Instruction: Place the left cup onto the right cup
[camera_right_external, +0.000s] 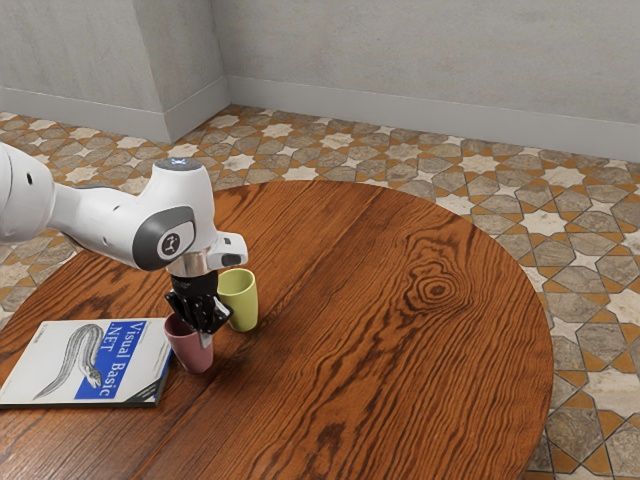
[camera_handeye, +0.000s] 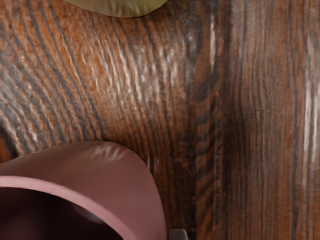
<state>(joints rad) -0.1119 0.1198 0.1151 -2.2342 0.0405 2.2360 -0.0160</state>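
The gripper (camera_right_external: 203, 322) hangs at the rim of the dark red cup (camera_right_external: 190, 350), which stands on the wooden table (camera_right_external: 420, 300) directly under it. I cannot tell if it clenches this cup. The green cup (camera_right_external: 238, 298) stands upright just beside the gripper. A book (camera_right_external: 85, 362) lies near, on the opposite side.

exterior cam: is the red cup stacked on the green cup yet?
No, the red cup stands upright beside the green cup near the book, not on top of it.
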